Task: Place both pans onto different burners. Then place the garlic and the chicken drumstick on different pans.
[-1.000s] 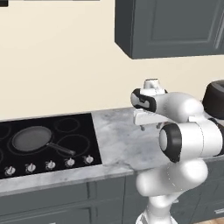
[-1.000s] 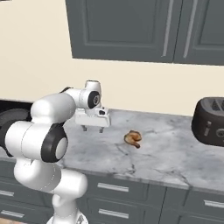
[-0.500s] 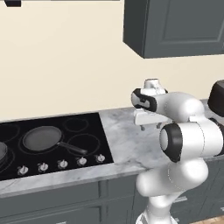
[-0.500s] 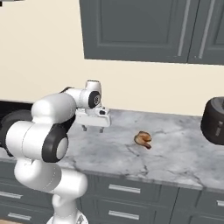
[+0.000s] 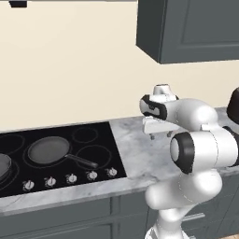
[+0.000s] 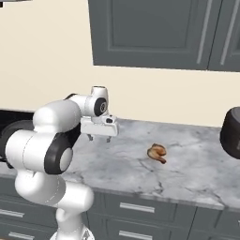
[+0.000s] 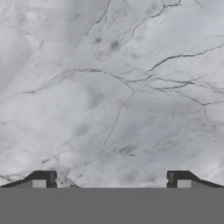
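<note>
Gripper (image 6: 99,138) agape above bare counter (image 6: 187,164)

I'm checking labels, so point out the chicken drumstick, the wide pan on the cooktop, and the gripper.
chicken drumstick (image 6: 157,153), right base view, its middle.
pan (image 5: 48,150), left base view, its inside.
gripper (image 6: 98,138), right base view, between its fingertips.

Arm (image 6: 51,140): glossy white rounded shells, joined by dark grey to black bands | Hand (image 6: 98,126): flat white block, topped by a white cap with a dark disc | Finger tips (image 7: 43,178): small, dark, squared, set on pale grey pads
</note>
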You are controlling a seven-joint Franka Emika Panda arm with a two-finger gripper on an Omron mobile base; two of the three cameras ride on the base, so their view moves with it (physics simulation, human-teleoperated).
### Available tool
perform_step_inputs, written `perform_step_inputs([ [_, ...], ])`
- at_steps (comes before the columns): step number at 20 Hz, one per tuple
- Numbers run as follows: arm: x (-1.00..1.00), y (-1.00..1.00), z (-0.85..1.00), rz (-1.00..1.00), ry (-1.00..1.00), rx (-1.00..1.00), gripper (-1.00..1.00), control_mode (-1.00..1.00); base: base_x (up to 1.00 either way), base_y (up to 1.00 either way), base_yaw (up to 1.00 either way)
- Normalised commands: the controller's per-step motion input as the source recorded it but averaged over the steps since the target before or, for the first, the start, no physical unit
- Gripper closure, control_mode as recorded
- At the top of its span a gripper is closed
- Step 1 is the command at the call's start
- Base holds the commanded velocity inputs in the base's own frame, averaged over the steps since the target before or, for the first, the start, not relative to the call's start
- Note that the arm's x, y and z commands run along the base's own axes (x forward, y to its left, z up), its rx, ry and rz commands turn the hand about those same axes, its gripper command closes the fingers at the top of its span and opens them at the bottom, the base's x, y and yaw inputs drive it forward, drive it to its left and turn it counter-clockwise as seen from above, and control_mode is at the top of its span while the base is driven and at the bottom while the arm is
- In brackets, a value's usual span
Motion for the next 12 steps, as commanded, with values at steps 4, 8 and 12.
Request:
perform_step_inputs([
  [4, 0.0, 0.0, 0.0, 0.0, 0.0, 0.0, -1.0, 1.0, -0.01, 0.41, 0.0],
  [8, 0.0, 0.0, 0.0, 0.0, 0.0, 0.0, -1.0, 1.0, 0.02, 0.43, 0.0],
  [12, 0.0, 0.0, 0.0, 0.0, 0.0, 0.0, -1.0, 1.0, 0.11, 0.31, 0.0],
])
